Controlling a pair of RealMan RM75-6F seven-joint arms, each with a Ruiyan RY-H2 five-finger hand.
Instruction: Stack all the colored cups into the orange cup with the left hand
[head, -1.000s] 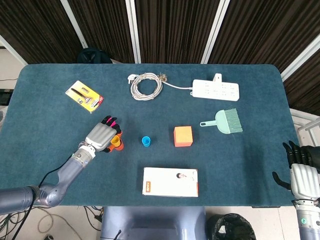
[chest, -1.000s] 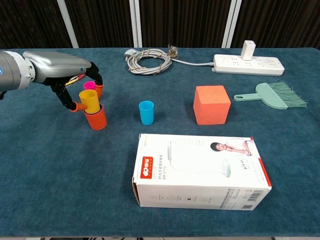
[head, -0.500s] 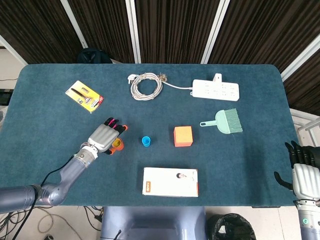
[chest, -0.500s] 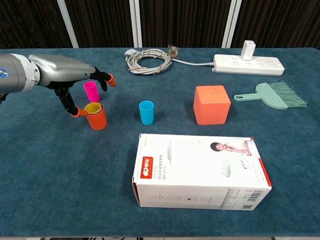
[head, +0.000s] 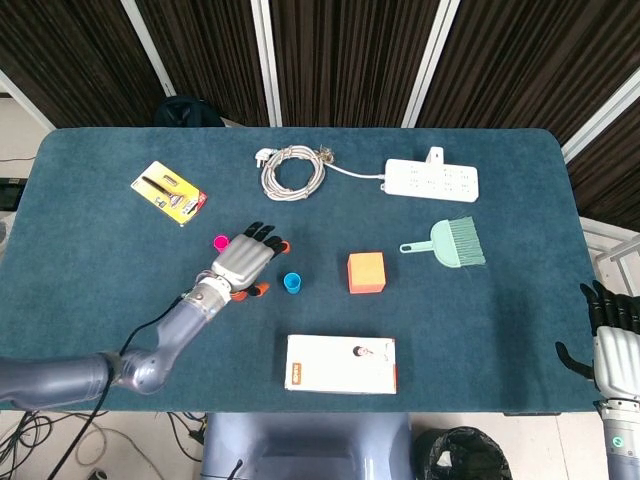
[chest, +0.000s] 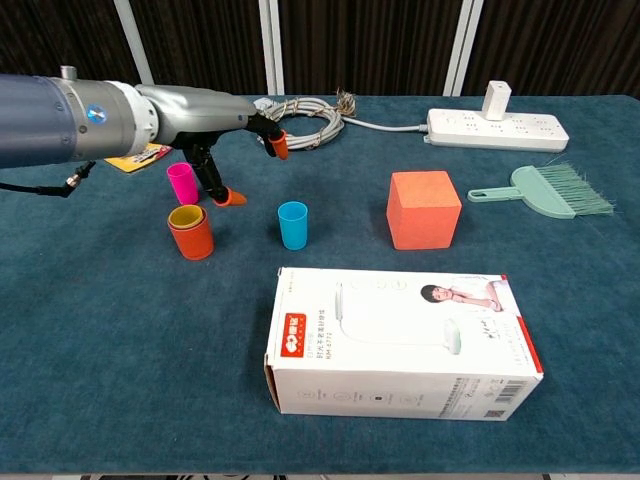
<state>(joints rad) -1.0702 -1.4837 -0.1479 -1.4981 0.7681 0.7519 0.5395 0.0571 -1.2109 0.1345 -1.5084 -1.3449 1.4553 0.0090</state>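
On the counter (chest: 120, 330), at about nine o'clock from the blue cup (chest: 293, 224), we see the orange cup (chest: 192, 236) with the yellow cup (chest: 186, 216) already nested inside it. The pink cup (chest: 182, 183) stands just behind it at twelve o'clock, and the blue cup sits alone, so we judge one cup stacked and two left. Our left hand (chest: 225, 125) hovers between pink and blue with fingers spread, holding nothing. Our right hand (head: 612, 340) hangs off the counter at four o'clock, fingers apart and idle.
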